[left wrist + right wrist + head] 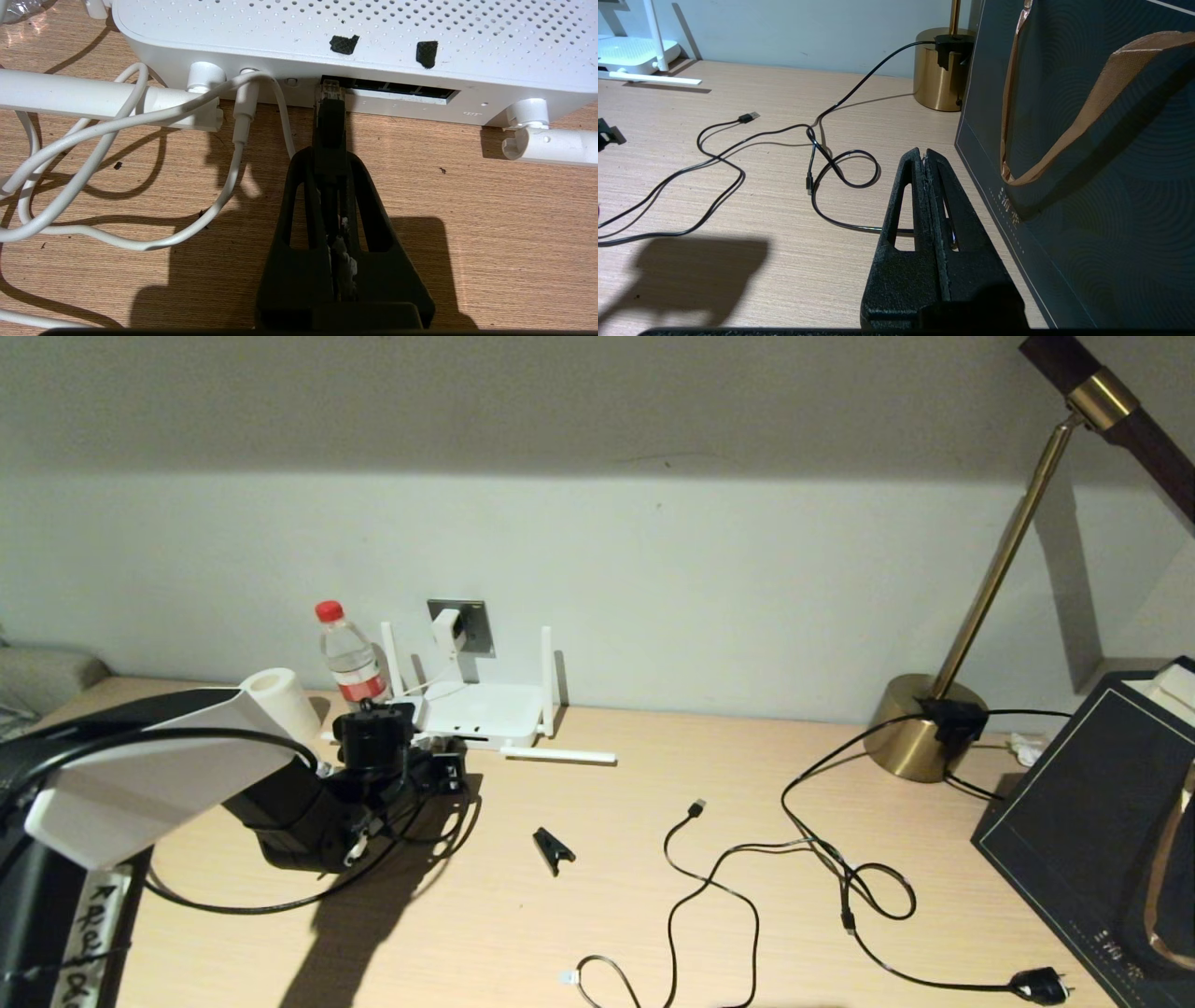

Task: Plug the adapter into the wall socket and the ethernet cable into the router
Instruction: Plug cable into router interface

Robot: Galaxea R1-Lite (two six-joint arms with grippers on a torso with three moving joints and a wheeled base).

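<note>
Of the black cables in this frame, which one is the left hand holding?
The ethernet cable: the left hand is shut on it, its clear clip connector at the router port slot. The USB-tipped cable and power-plug cable lie loose on the table.

My left gripper (331,158) is rough matt black plastic, pinching the smooth black ethernet cable (330,122). The flat white router (355,32) looks satin plastic with perforations; the light wood-grain table (490,196) is matt; the brass lamp base (936,70) gleams.
</note>
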